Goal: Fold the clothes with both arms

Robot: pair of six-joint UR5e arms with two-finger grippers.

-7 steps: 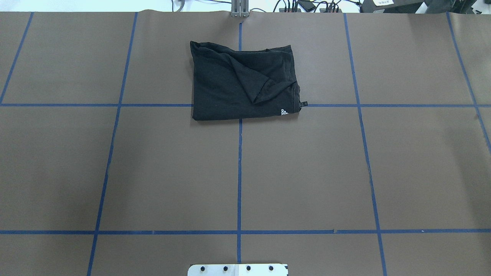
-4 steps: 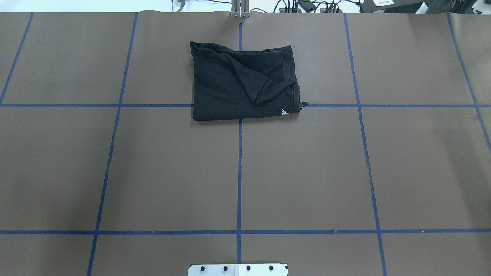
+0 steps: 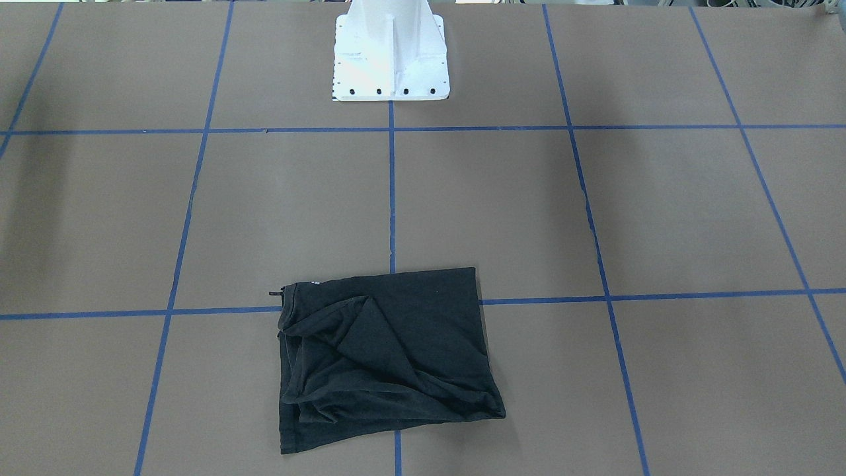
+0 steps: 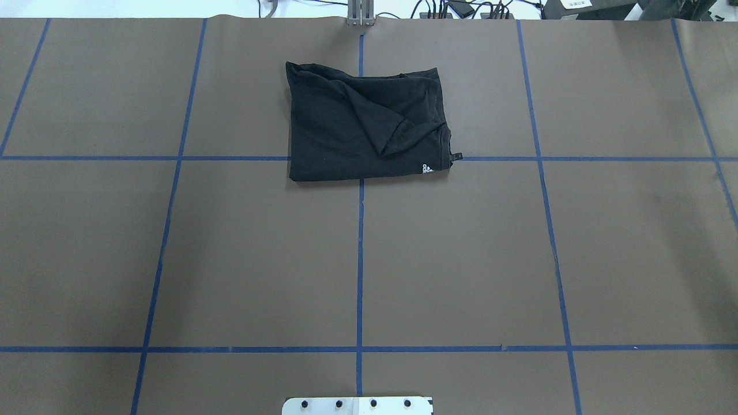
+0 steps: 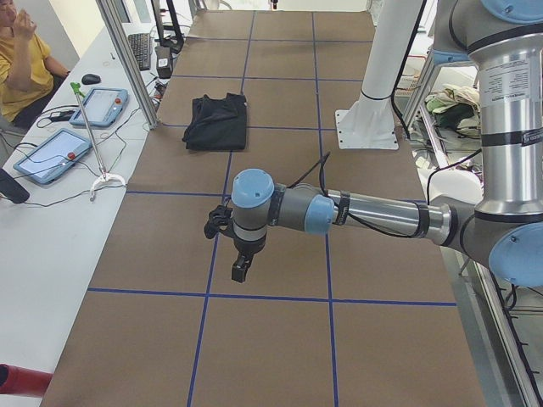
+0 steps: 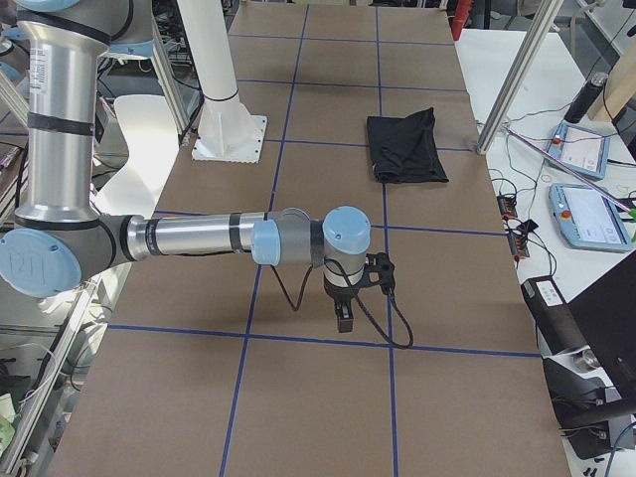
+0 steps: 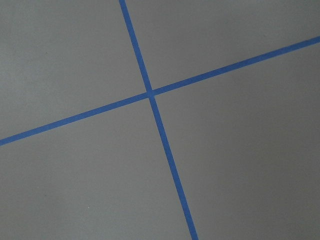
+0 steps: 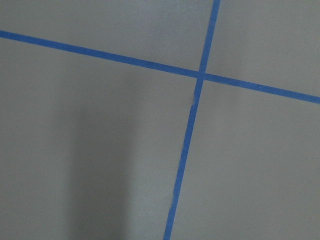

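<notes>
The black T-shirt (image 4: 366, 124) lay in a rough rectangle near the middle of the worktop's (image 4: 115, 259) far edge, across from the white pedestal (image 3: 390, 56). A triangular flap sat slanted on top of it, creases gathered along the far side, and a small white logo (image 4: 428, 168) showed at one near corner. Neither arm was near it. The left arm (image 5: 373, 212) and the right arm (image 6: 189, 238) reached out low over opposite ends of the worktop, each with its hand pointing down at bare surface over a crossing of blue tape lines (image 4: 360, 259). The left hand (image 5: 240, 270) and the right hand (image 6: 344, 316) showed only from the side, so I could not tell whether their fingers were spread or pressed together.

The folding looked largely done. Any tidying fold would call for both hands to travel in to the shirt's corners and pinch them together.

Nothing lay between the arms and the shirt. A metal post (image 5: 127, 59) stood at the far edge, with tablets (image 5: 49, 157) and a seated person (image 5: 21, 59) beyond.
</notes>
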